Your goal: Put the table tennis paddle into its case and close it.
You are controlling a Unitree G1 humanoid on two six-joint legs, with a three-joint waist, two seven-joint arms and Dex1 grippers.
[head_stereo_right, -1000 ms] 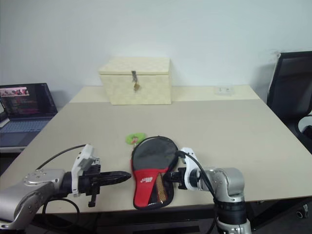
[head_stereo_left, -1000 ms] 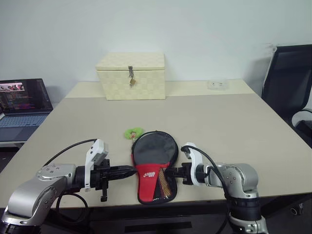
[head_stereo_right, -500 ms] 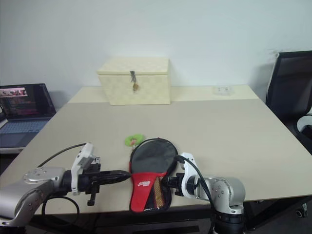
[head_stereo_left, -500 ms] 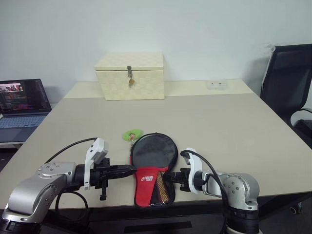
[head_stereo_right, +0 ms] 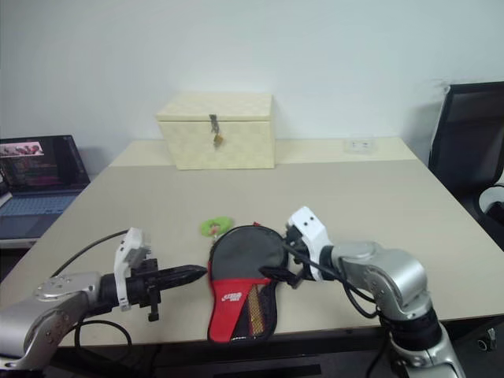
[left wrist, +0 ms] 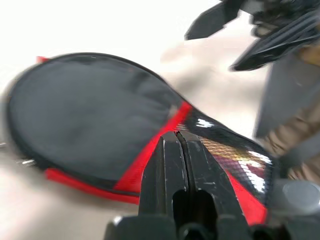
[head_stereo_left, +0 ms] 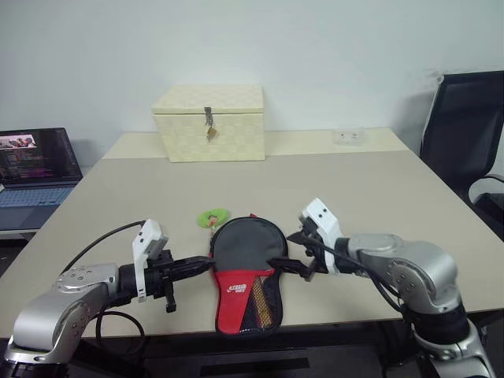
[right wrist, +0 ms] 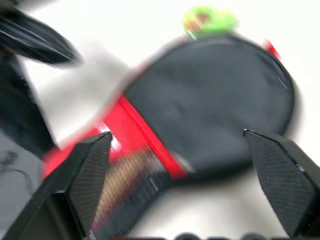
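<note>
The case point(head_stereo_left: 244, 272), a black pouch with a red panel and mesh pocket, lies flat near the table's front edge, its round end pointing away. A tan shape shows through the mesh; the table tennis paddle itself is hidden. A green charm point(head_stereo_left: 211, 216) lies by the case's far left rim. My left gripper point(head_stereo_left: 206, 265) is shut, tips at the case's left edge near the red neck, with nothing between them; in the left wrist view the left gripper point(left wrist: 181, 142) hovers over the red panel. My right gripper point(head_stereo_left: 288, 253) is open wide, raised just above the case's right edge.
A cream woven box point(head_stereo_left: 210, 123) with a latch stands at the back of the table point(head_stereo_left: 354, 189). A laptop point(head_stereo_left: 35, 165) sits off to the left, a black chair point(head_stereo_left: 465, 126) to the right. A small white item point(head_stereo_left: 349, 136) lies at the far right.
My right gripper has opened, risen off the table beside the case and rolled. The left gripper stays shut at the case's left edge.
</note>
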